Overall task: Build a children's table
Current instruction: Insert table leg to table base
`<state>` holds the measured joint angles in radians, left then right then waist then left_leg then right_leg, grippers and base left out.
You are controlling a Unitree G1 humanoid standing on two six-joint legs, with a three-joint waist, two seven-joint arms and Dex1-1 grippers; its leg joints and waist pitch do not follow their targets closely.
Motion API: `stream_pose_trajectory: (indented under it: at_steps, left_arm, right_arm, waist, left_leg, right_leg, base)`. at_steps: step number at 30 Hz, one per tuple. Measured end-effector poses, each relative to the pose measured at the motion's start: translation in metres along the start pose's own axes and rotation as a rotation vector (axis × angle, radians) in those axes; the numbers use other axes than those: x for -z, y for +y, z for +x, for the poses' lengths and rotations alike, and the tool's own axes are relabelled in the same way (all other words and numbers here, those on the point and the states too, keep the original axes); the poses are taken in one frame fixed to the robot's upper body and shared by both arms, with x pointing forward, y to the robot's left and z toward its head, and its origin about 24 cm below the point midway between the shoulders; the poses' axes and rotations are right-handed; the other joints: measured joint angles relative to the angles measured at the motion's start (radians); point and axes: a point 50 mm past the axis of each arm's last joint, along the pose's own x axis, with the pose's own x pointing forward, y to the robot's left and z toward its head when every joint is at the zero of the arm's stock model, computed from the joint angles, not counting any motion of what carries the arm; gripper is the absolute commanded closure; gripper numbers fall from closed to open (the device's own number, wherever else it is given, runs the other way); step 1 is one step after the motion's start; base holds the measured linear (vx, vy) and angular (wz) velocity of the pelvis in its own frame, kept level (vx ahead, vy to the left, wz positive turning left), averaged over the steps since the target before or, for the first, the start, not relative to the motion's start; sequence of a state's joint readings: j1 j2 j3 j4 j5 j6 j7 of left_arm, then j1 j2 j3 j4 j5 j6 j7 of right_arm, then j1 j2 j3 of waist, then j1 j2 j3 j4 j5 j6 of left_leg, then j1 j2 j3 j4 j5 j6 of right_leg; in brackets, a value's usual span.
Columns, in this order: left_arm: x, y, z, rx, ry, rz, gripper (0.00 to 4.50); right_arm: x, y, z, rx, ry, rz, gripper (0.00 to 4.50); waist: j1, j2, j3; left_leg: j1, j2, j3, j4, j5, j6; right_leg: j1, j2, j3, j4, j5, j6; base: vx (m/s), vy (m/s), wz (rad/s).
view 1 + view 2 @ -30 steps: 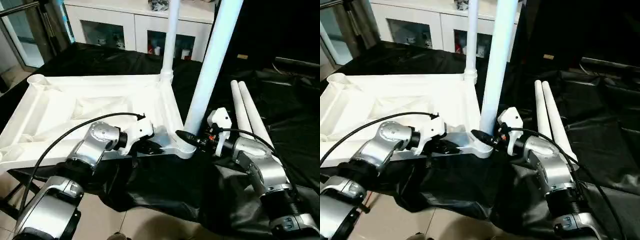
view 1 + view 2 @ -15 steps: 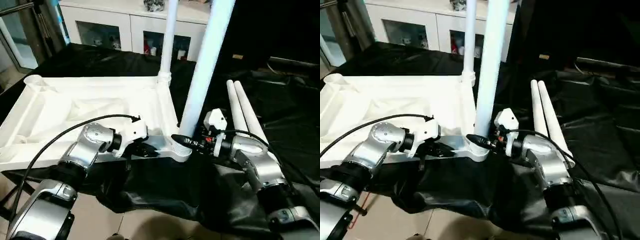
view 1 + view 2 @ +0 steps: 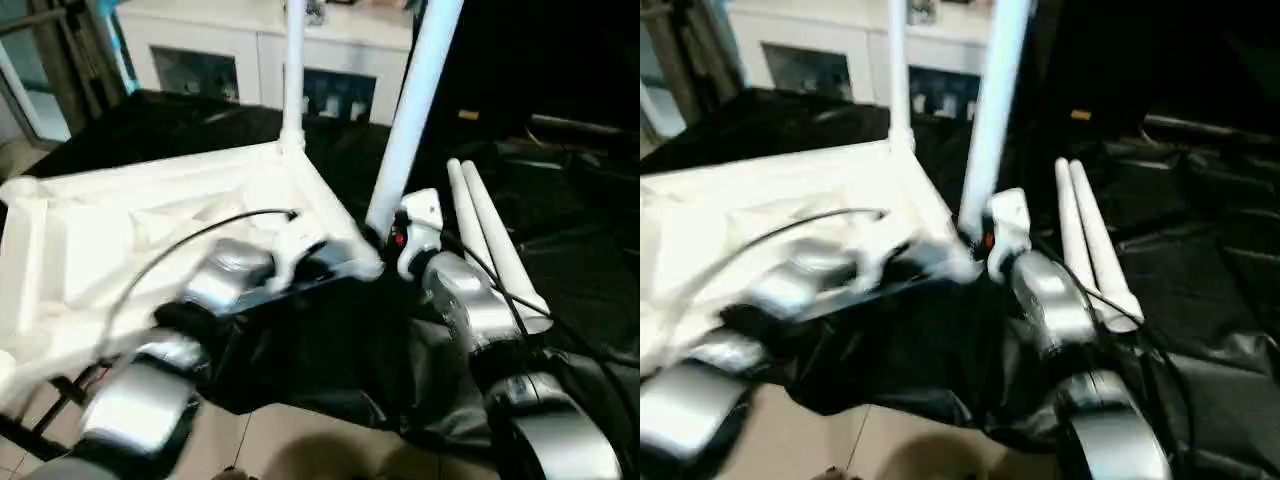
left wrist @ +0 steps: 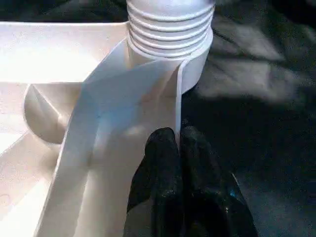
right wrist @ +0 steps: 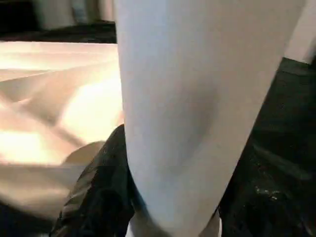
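A black cloth [image 3: 560, 250] covers the work surface. On it, from about 9 o'clock to the centre of the head view, lies the white plastic tabletop [image 3: 130, 240], turned upside down so its ribbed underside faces up. Behind it, at 12 o'clock, stands a white glass-fronted cabinet [image 3: 250, 70].

Two white legs stand upright in the tabletop's corner sockets. The far leg [image 3: 294, 70] rises at the far corner, near 12 o'clock. The near leg [image 3: 410, 120] leans slightly away from upright, rising from the near corner socket [image 4: 170, 29] at the centre of the view. In the left wrist view, the ribbed base of this leg sits in the round socket.

Two spare legs [image 3: 485, 240] lie side by side on the cloth, touching each other, at about 3 o'clock, just beyond the right forearm.

The left gripper [image 4: 178, 148] has its two black fingers clenched together on the thin edge of the tabletop's rim, just beside the near socket.

The right gripper [image 5: 173, 197] has its black fingers [image 5: 98, 187] wrapped around the base of the near leg, grasping it from both sides just above the socket.
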<state>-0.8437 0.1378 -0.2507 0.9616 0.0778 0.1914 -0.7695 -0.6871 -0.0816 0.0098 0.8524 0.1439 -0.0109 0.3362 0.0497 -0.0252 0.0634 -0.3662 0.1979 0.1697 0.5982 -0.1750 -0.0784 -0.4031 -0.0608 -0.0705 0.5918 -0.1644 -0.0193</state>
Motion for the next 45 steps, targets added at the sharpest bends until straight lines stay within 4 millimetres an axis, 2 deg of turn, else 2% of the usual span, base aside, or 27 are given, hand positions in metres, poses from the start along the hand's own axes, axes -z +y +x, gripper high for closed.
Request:
stream_pose_trajectory:
  at_steps: [11,19,26,30,35,45]
  left_arm:
    - [-0.006,0.002,0.007,-0.061,0.018,-0.027,4.50]
    - [-0.006,0.003,0.006,-0.060,0.016,-0.010,4.50]
    - [0.002,0.007,-0.008,0.049,-0.003,0.045,4.50]
    - [0.009,0.007,-0.021,0.151,-0.019,0.087,4.50]
    - [0.020,0.007,-0.043,0.297,-0.022,0.173,4.50]
    - [0.029,0.008,-0.058,0.390,-0.009,0.220,4.50]
  right_arm:
    - [-0.005,0.003,0.011,0.083,0.009,0.034,2.62]
    - [-0.006,0.004,0.013,0.074,0.018,0.029,2.62]
    - [-0.010,-0.003,0.005,-0.147,0.052,-0.050,2.62]
    - [-0.012,-0.010,-0.011,-0.354,0.090,-0.122,2.62]
    - [-0.011,-0.011,-0.034,-0.614,0.123,-0.166,2.62]
    - [-0.008,-0.003,-0.049,-0.764,0.148,-0.182,2.62]
  waist:
    - [0.000,0.000,-0.001]
    - [-0.003,0.000,-0.001]
    - [-0.009,0.000,0.000]
    - [-0.004,-0.001,-0.001]
    - [0.007,-0.004,-0.002]
    - [0.017,-0.008,-0.003]
  left_leg:
    - [0.004,0.000,0.000,-0.002,0.000,0.000]
    - [0.004,0.000,0.000,-0.002,0.000,0.000]
    - [0.003,0.000,0.000,-0.003,0.000,0.000]
    - [0.003,0.000,0.000,-0.007,0.000,0.000]
    - [0.001,0.003,0.003,-0.011,0.000,0.001]
    - [0.006,0.004,0.005,-0.012,-0.001,0.002]
  right_leg:
    - [0.001,0.000,0.000,0.002,0.002,-0.004]
    - [0.001,0.000,0.000,0.001,0.002,-0.003]
    - [0.001,0.000,0.000,0.002,0.003,-0.005]
    - [0.001,0.000,0.000,0.002,0.006,-0.008]
    - [0.001,0.002,0.000,0.003,0.002,-0.008]
    - [0.001,0.002,0.000,0.003,0.000,-0.007]
  base:
    - [0.000,0.000,0.00]
    - [0.000,0.000,0.00]
    - [0.000,0.000,0.00]
    - [0.000,0.000,0.00]
    - [0.000,0.000,0.00]
    - [0.000,0.000,0.00]
